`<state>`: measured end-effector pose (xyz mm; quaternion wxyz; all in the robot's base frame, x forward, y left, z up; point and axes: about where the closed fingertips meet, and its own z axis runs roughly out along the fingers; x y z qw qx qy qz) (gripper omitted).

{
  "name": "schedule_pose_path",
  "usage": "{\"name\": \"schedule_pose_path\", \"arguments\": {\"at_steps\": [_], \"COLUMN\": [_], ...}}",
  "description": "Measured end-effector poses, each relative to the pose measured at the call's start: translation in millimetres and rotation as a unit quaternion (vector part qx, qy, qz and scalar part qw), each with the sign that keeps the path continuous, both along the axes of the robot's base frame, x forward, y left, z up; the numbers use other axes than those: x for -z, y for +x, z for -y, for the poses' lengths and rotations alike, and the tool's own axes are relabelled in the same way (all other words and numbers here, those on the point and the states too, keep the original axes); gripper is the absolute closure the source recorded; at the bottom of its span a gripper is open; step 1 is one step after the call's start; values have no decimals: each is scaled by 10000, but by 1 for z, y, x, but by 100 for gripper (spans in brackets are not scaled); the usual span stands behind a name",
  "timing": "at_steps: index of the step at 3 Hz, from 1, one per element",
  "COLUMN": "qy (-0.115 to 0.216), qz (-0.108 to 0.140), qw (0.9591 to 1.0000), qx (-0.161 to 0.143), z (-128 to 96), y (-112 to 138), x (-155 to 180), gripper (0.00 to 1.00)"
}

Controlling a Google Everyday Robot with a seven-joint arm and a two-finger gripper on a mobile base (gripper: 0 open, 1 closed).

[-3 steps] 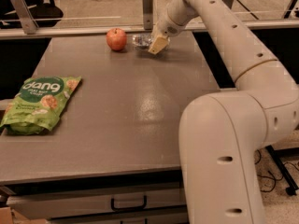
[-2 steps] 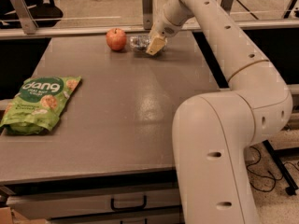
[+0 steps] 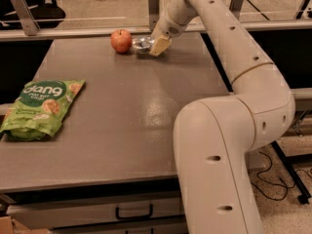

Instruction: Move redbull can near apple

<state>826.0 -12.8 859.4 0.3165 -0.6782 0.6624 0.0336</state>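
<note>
Arm [image 3: 229,145]: off-white glossy shell in thick rounded segments, with small dark oval recesses along the sides and one thin tan seam ring at a joint. Gripper [image 3: 155,45]: pale wrist ending in a tan tip, at the far edge of the surface [image 3: 126,111].

Lighting: warm, fairly dim, from overhead. Glare: pale streaks across the flat grey table [image 3: 122,145]. Shadows: soft and short beneath the white arm's gripper [image 3: 156,45] at the table's far edge, and deep under the front lip.
</note>
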Motion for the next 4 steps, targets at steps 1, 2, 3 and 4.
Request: {"name": "schedule_pose_path", "arguments": {"at_steps": [1, 2, 3, 4], "qy": [15, 61, 394, 1152], "qz": [-18, -38, -126, 6], "qw": [10000, 9999, 9991, 9931], "qx": [-69, -112, -57, 210], "z": [-2, -1, 15, 65], "y": [-4, -9, -18, -33], "x": [-4, -8, -18, -55], "gripper": [0, 0, 0, 0]}}
